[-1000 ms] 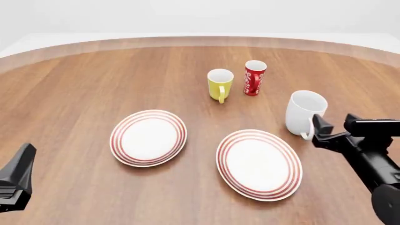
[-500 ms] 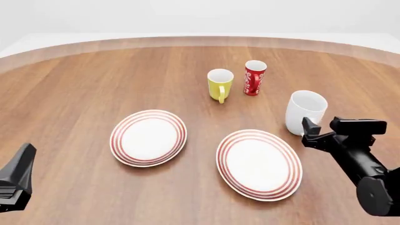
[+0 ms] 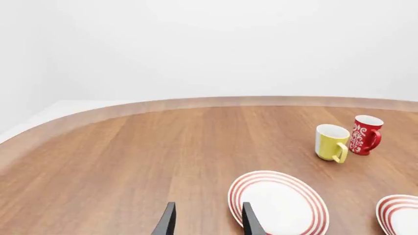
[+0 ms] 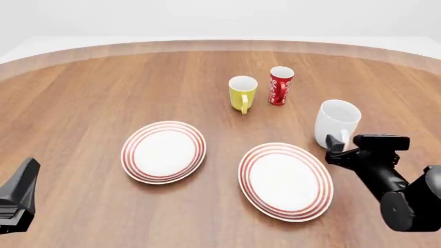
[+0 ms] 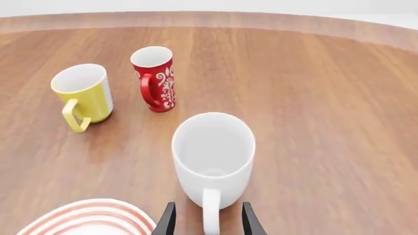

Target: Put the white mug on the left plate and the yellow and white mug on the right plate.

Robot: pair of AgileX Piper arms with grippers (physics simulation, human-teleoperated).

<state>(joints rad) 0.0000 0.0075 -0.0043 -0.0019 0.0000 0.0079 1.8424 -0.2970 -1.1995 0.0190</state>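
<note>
The white mug (image 4: 337, 120) stands upright on the table to the right of the right plate (image 4: 285, 181), its handle (image 5: 210, 215) facing my right gripper (image 4: 337, 145). That gripper is open, with one finger on each side of the handle and not touching it; it also shows in the right wrist view (image 5: 207, 223). The yellow and white mug (image 4: 242, 93) stands further back near the middle. The left plate (image 4: 164, 151) lies bare at the front left. My left gripper (image 4: 28, 173) is open and empty at the front left corner, away from everything.
A slim red mug with white swirls (image 4: 280, 85) stands just right of the yellow and white mug. The table's curved far edge (image 4: 220, 45) runs across the back. In the left wrist view the left plate (image 3: 277, 205) lies just beyond the open fingers (image 3: 250, 223).
My right gripper has moved left and in toward the white mug until its fingers straddle the handle. The mugs, the plates and the left arm have not moved.
</note>
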